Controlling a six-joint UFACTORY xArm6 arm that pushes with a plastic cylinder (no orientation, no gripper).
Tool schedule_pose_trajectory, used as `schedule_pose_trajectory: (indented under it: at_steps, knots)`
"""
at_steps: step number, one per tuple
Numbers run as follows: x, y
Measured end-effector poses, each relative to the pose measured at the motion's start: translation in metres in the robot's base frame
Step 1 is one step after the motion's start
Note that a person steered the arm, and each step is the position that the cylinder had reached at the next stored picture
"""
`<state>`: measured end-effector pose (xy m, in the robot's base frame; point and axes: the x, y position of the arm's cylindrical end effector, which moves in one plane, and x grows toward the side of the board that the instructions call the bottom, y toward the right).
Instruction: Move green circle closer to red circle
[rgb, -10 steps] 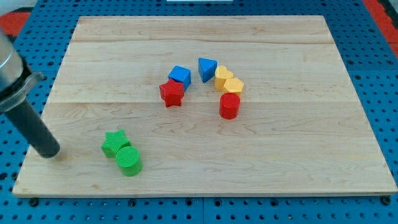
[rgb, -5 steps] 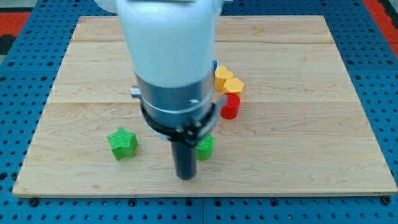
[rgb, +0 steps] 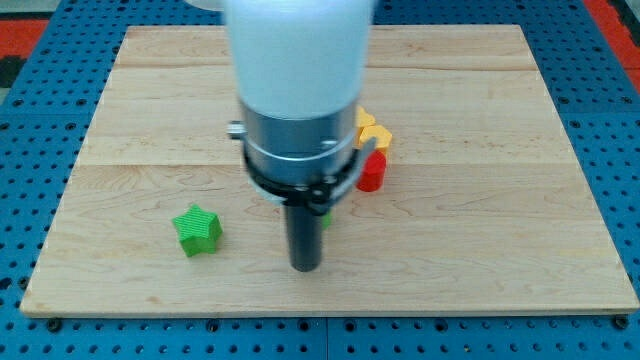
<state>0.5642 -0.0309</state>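
A green star block (rgb: 197, 230) lies on the tabletop (rgb: 500, 250), well to the view's left of my tip (rgb: 305, 268). The rod has no gripper and holds nothing. The green circle (rgb: 325, 217) is only a sliver just up and right of my tip, mostly hidden, orientation unclear. Further up-right stand the red circle (rgb: 371, 172) and yellow blocks (rgb: 374, 133).

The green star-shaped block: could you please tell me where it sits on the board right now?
The green star-shaped block lies in the view's lower left of the wooden board, alone, to the left of my tip.
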Motion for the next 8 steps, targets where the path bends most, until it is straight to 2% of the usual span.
schedule_pose_trajectory:
  at_steps: [2,3,4,5,7,8]
  knots:
    - [-0.053,0.036]
    - [-0.036,0.02]
    - [-0.034,-0.023]
    - [-0.05,-0.02]
    - [-0.037,0.031]
    - [-0.055,0.033]
